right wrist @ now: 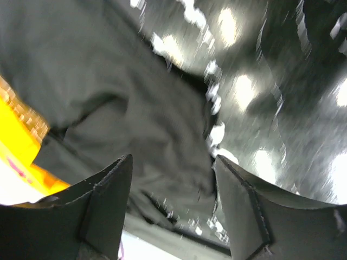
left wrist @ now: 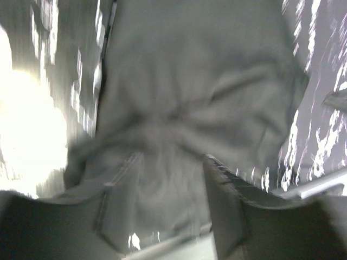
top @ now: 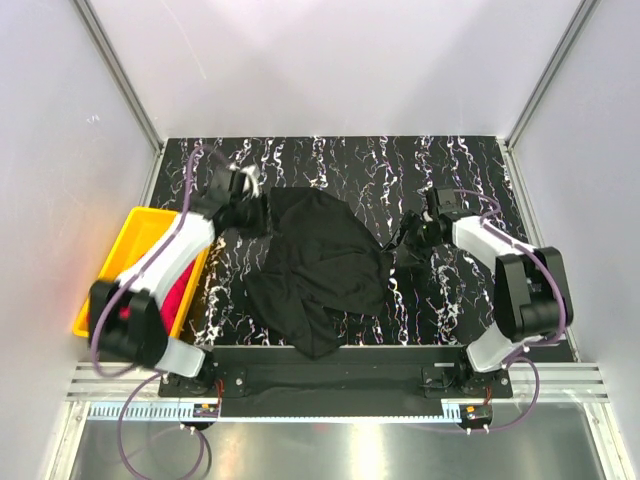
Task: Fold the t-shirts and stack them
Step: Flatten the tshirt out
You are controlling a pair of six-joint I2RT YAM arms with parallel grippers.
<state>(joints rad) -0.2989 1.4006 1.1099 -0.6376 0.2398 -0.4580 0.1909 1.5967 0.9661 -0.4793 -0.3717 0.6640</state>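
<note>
The black t-shirt (top: 320, 265) lies crumpled in the middle of the marbled table. My left gripper (top: 255, 213) is at the shirt's far left corner. In the left wrist view the gripper (left wrist: 171, 160) has its jaws apart, with bunched black cloth (left wrist: 190, 97) between and beyond them. My right gripper (top: 405, 245) is at the shirt's right edge. In the right wrist view the gripper (right wrist: 173, 160) is open, low over the shirt's edge (right wrist: 108, 103). The pink t-shirt (top: 172, 292) lies in the yellow tray, mostly hidden by my left arm.
The yellow tray (top: 125, 250) stands at the table's left edge; part of it shows in the right wrist view (right wrist: 16, 138). White walls with metal rails close in the far and side edges. The black marbled table (top: 450, 170) shows around the shirt.
</note>
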